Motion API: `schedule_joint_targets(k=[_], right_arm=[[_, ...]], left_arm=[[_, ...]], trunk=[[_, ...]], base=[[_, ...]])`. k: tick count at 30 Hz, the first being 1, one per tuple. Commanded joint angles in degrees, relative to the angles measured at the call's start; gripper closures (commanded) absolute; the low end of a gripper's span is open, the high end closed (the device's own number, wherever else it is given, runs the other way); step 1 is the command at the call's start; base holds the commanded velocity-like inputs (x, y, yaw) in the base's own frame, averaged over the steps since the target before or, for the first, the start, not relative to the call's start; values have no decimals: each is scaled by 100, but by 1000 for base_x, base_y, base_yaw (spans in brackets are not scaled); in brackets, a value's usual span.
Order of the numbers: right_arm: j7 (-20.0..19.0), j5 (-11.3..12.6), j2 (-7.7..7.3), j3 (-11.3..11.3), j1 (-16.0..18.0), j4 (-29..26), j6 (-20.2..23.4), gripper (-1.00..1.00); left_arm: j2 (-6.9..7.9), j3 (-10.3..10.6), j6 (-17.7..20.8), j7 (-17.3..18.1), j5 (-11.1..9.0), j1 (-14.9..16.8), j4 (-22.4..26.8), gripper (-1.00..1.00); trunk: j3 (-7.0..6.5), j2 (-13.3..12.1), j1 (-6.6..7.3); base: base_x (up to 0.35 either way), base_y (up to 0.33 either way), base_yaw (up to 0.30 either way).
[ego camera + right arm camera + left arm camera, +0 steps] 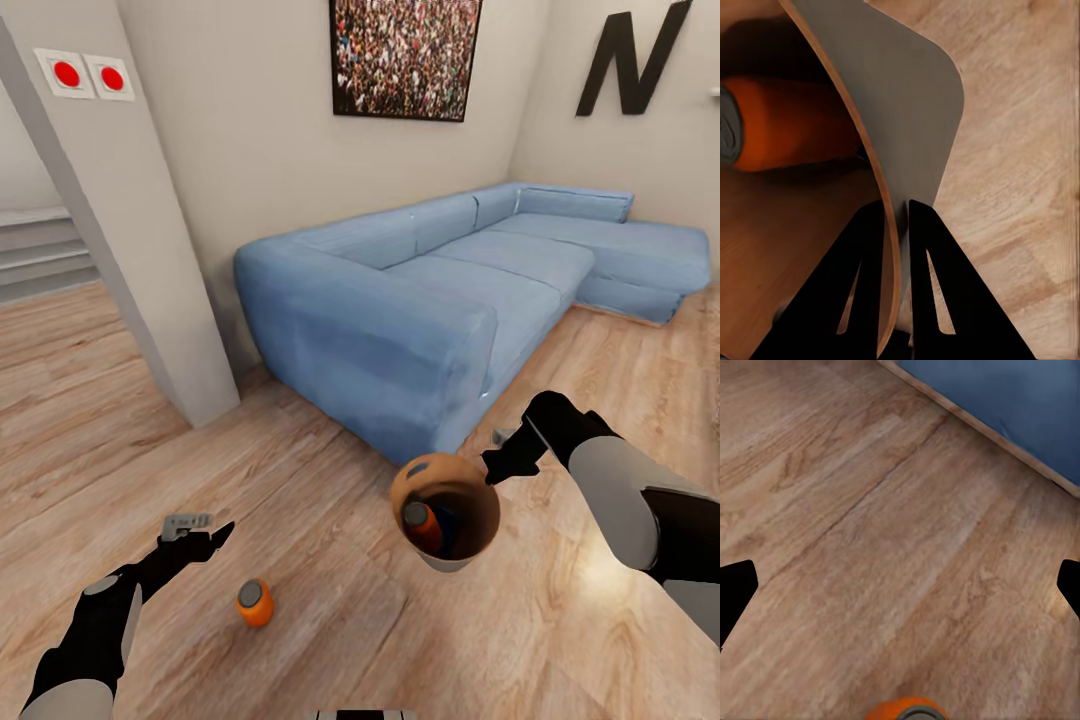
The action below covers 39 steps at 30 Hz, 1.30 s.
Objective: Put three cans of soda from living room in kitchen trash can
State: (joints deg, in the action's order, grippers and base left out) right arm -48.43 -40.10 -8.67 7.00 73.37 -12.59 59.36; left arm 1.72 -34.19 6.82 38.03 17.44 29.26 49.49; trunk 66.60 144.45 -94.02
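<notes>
Pinching trash can (911,90) rim, right fingers (934,292); orange can (791,124) inside, apparently.

trash can (470,497) as landmark: sits off the floor (330,620), right gripper (492,468) pinching its rim on the right side; one soda can (420,525) inside it, a second can (447,520) just beside that, also inside; third soda can (255,603) upright on the floor to the left of the bin, slightly nearer the robot; left gripper (200,532) left of the bin, above that floor can; sofa (440,290) behind the bin; pillar (150,290) far left behind
</notes>
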Motion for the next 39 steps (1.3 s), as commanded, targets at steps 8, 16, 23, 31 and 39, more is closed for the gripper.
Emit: schedule_joint_targets(k=[8,16,23,31,39], right_arm=[[-34,178,-49,65,0,8,64,100],[-35,178,-54,65,-6,11,64,100],[-35,178,-63,68,-7,11,64,100],[-35,178,-94,69,-7,11,64,100],[-35,178,-101,75,-15,11,64,100]], left_arm=[[-5,124,-11,2,0,0,-1,-100],[-4,182,-9,6,3,0,-1,-100],[0,616,-7,-4,5,0,-1,-100],[30,692,-21,-6,4,0,-229,-100],[47,711,-513,-400,5,26,-1173,-100]], trunk=[[-50,0,0],[-105,0,0],[-155,0,0],[-213,0,0],[-272,0,0]], base=[[145,191,-193],[12,36,-186],[-228,4,-180],[-319,3,-175],[-269,101,-169]])
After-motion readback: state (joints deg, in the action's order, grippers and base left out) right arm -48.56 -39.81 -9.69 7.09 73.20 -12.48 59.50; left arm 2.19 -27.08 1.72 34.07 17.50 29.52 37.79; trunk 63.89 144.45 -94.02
